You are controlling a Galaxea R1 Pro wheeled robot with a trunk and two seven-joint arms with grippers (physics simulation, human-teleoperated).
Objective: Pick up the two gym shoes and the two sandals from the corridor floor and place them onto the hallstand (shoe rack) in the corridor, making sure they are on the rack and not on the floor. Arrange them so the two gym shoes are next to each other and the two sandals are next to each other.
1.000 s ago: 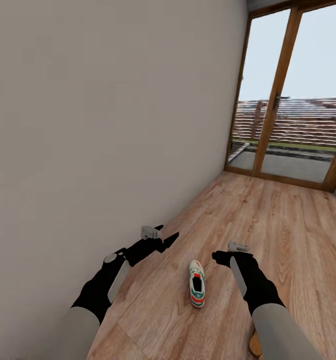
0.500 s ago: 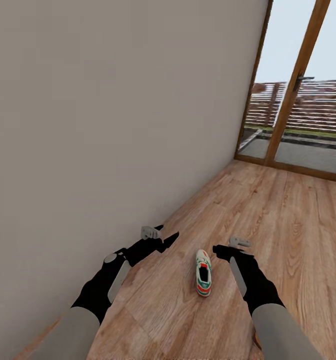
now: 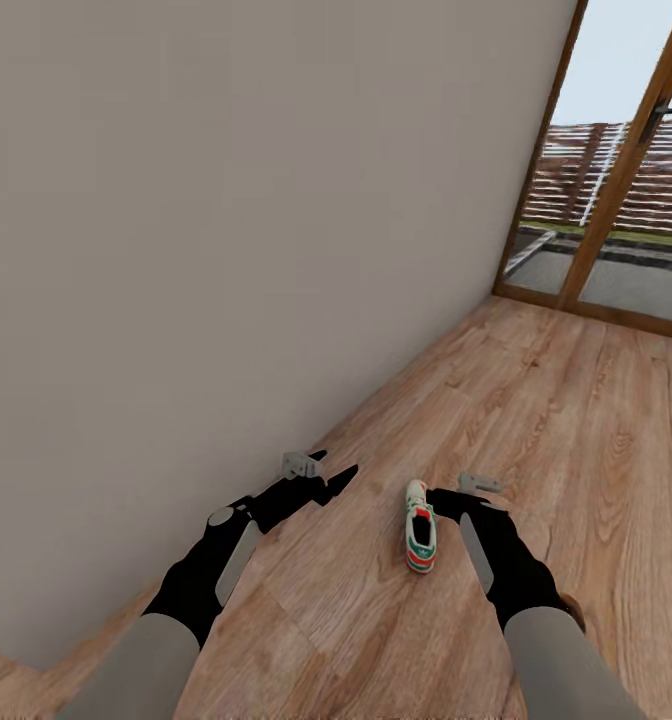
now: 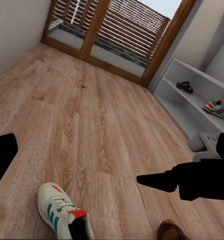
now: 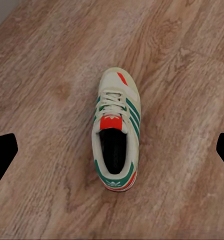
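One sneaker (image 3: 420,525) lies on the floor (image 3: 576,420) at lower centre, right gripper (image 5: 112,150) spread wide above it. The rack (image 4: 192,97) already holds a sneaker (image 4: 214,107) and sandal (image 4: 184,87). Left gripper is open and empty.

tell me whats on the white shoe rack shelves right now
The white shoe rack holds one dark-brown sandal and one white sneaker with teal stripes on the same shelf, apart. The right claw covers the rack's nearer end.
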